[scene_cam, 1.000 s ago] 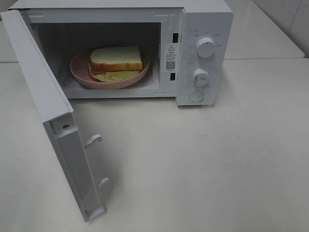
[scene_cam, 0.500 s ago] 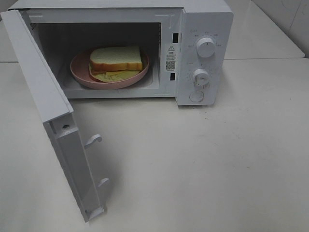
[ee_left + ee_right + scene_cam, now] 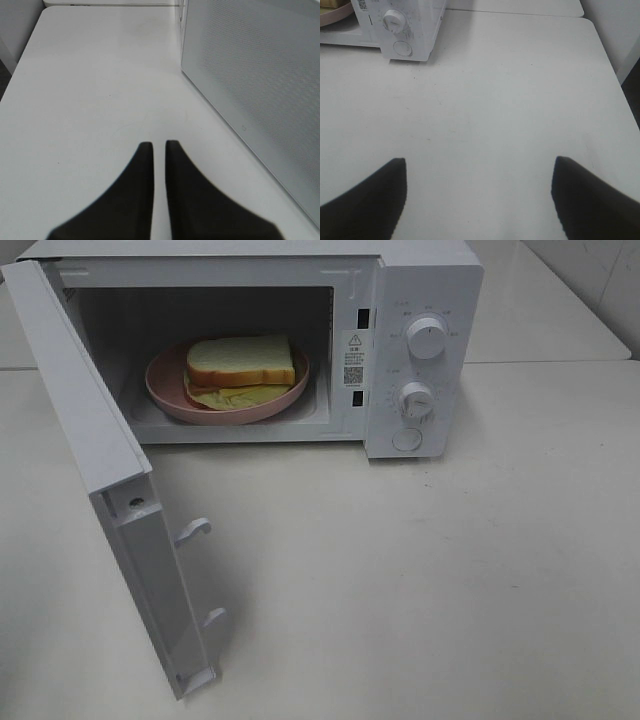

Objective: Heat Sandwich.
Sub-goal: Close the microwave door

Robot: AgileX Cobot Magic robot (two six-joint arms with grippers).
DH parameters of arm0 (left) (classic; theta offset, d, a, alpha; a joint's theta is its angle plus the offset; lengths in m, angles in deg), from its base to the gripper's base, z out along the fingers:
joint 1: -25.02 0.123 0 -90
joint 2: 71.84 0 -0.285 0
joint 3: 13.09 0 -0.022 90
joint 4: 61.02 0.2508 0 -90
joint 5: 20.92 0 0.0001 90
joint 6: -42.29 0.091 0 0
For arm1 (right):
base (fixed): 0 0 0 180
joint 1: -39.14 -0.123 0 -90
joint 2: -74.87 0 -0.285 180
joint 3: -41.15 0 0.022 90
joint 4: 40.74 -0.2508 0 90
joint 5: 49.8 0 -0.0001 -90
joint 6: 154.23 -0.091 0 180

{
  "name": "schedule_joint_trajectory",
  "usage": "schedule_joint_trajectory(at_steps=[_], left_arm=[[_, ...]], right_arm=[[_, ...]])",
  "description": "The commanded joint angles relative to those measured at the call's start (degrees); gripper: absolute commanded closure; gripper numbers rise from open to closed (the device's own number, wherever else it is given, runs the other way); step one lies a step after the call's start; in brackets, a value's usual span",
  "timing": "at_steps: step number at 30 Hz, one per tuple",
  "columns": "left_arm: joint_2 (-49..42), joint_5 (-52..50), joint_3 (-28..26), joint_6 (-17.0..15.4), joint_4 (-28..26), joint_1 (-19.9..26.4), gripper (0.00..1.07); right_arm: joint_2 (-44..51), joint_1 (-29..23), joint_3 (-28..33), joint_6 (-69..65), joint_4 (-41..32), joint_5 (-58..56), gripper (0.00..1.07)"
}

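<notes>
Two empty tools — left tool (image 3: 158, 146) nearly closed beside microwave door (image 3: 260, 90); right tool (image 3: 480, 160) spread wide above table (image 3: 495, 90).

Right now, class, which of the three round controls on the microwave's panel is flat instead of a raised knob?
The lowest one, the round button. It lies flush, while the upper knob and middle knob above it stick out.
</notes>
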Motion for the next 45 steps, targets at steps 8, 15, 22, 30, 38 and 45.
schedule_joint_trajectory(at_steps=[8, 15, 22, 30, 38, 45], left_arm=[[5.7, -25.4, 9.9, -0.3, -0.1, -0.1, 1.06], [10.4, -43.1, 17.0, -0.2, -0.1, -0.1, 1.06], [18.3, -57.9, 19.7, -0.7, -0.1, -0.1, 1.06], [27.4, -69.6, 19.7, -5.4, 4.1, -0.1, 1.06], [39.1, -83.1, 19.7, -18.6, 20.8, -0.1, 1.06], [45.0, -91.0, 19.6, -20.0, 23.1, -0.1, 1.06]], right_arm=[[1.6, 0.4, 0.1, -0.3, -0.2, 0.3, 0.31], [1.6, 0.4, 0.1, -0.3, -0.2, 0.3, 0.31], [1.6, 0.4, 0.1, -0.3, -0.2, 0.3, 0.32], [1.6, 0.4, 0.1, -0.3, -0.2, 0.3, 0.32], [1.6, 0.4, 0.1, -0.3, -0.2, 0.3, 0.32], [1.6, 0.4, 0.1, -0.3, -0.2, 0.3, 0.32]])
